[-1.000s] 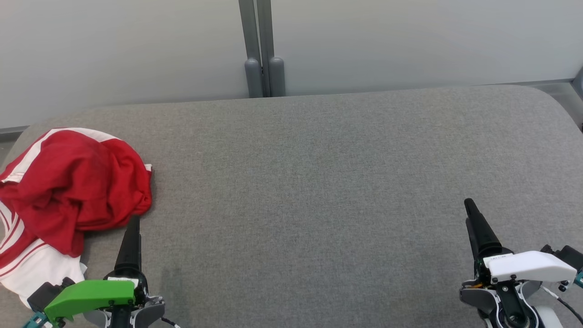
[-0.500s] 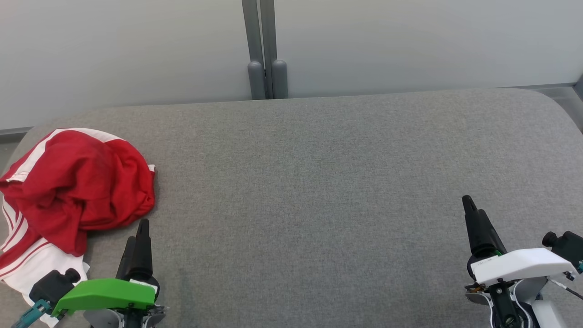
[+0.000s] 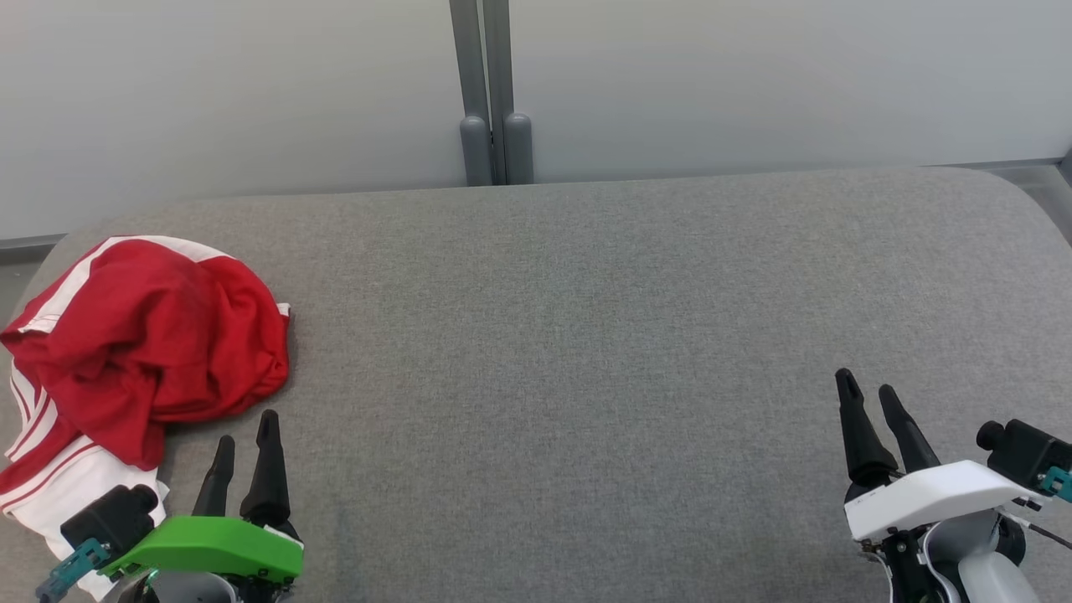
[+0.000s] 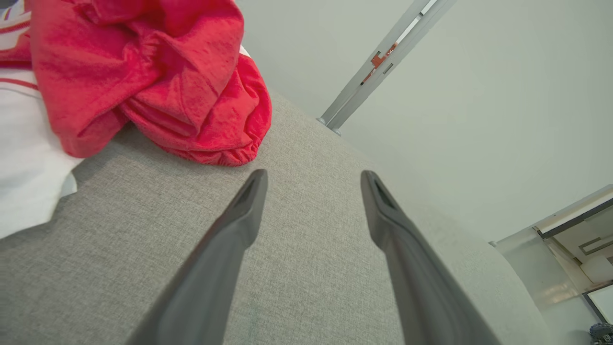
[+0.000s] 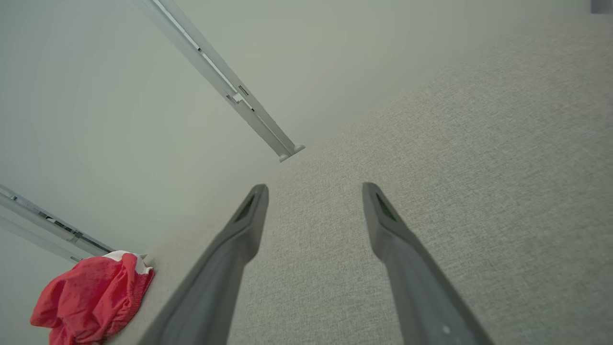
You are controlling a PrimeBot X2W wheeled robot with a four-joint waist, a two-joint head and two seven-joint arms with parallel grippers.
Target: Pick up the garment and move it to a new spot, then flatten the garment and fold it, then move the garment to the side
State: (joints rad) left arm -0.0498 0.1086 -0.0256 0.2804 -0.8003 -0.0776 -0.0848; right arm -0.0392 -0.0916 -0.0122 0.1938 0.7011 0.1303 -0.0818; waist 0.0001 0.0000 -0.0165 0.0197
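A crumpled red and white garment lies bunched at the left end of the grey padded table. My left gripper hovers just in front of its near right edge, open and empty, a small gap from the cloth. In the left wrist view the garment fills the upper left, just beyond the open left gripper. My right gripper stands open and empty at the lower right, far from the cloth. The right wrist view shows its open fingers over bare fabric, with the garment far off at the lower left.
A pale wall runs behind the table, with a grey double post at its middle. The table's rounded corners fall away at the far left and far right. Bare grey surface stretches between the two grippers.
Both grippers have turned about their wrists, so that two separate fingers now show on each. The left has stayed just as close to the garment. The head camera shifted slightly.
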